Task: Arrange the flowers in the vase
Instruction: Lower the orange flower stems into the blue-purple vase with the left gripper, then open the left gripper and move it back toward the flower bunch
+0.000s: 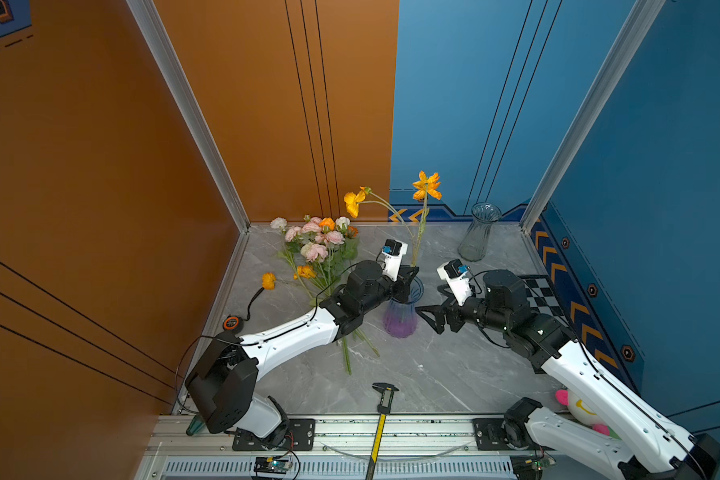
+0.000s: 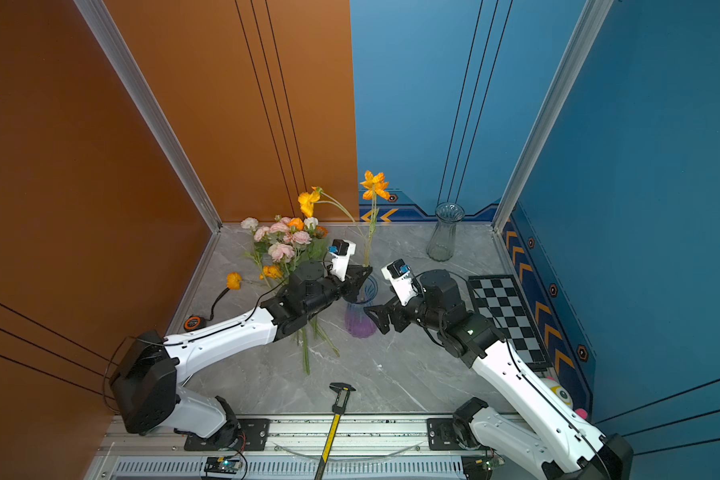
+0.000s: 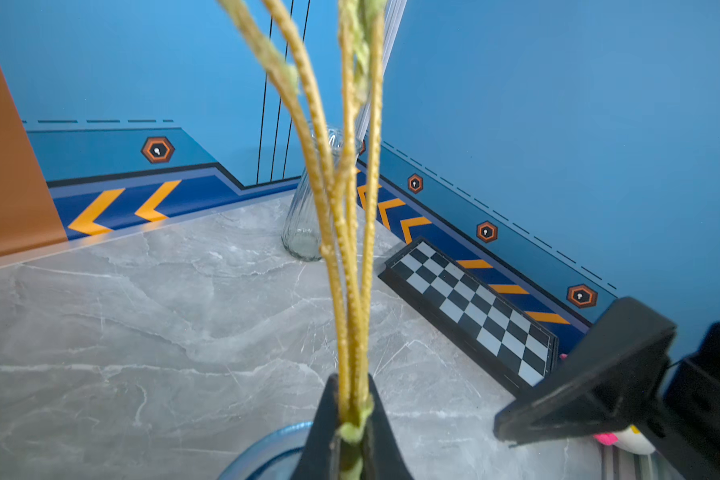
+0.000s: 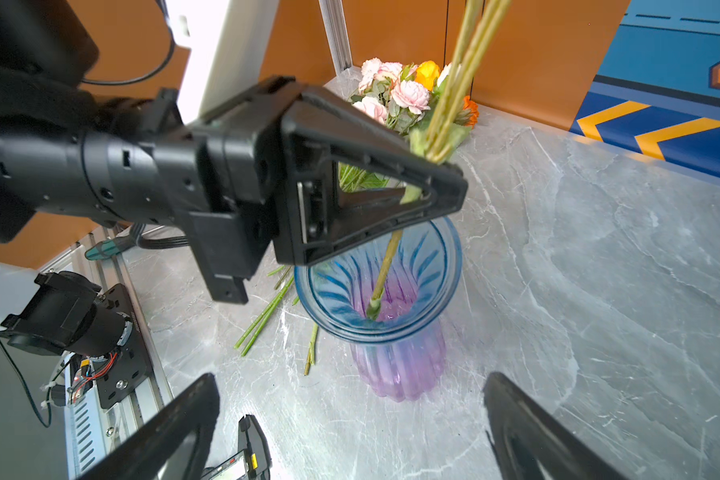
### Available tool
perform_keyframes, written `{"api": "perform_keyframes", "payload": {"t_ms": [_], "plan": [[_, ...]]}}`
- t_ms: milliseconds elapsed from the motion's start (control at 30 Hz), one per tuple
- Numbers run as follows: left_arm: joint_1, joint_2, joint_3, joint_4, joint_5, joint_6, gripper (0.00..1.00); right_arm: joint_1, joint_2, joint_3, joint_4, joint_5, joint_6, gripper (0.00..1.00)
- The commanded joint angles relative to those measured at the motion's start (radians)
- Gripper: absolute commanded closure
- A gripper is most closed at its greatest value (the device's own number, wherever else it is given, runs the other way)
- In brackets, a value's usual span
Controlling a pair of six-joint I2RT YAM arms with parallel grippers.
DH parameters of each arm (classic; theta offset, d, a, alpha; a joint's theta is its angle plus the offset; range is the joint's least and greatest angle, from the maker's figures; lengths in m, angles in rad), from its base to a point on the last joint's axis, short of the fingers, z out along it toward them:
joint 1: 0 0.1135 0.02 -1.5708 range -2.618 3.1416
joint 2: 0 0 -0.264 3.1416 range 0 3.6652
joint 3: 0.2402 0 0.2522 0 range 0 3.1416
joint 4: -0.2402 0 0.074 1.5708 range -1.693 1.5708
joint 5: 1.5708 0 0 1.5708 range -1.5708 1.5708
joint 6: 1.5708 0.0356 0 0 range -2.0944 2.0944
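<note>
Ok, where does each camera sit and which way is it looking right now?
Top views: high over the front rail, looking down on the table; both arms, left gripper and right gripper show.
Left wrist: behind its shut jaws, facing the clear vase and chessboard; a right gripper finger shows.
Right wrist: behind its open jaws, facing the blue-purple vase and flower pile; the left gripper shows.
Shared: both wrist views show the held stems.

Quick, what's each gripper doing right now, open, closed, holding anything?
Left gripper: closed on the flower stems, whose lower end is inside the vase.
Right gripper: open, holding nothing.
</note>
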Motion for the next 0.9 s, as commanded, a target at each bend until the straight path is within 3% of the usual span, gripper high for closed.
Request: {"api": "perform_keyframes", "payload": {"t_ms": [0, 867], "plan": [[-0.016, -0.008, -0.015, 0.022, 0.037, 0.025, 0.89, 0.006, -0.013, -0.007, -0.006, 0.023, 0.010, 0.00], [-0.017, -0.118, -0.116, 0.010, 0.034, 0.038, 0.71, 0.025, -0.024, -0.013, -0.017, 0.034, 0.011, 0.00]]}}
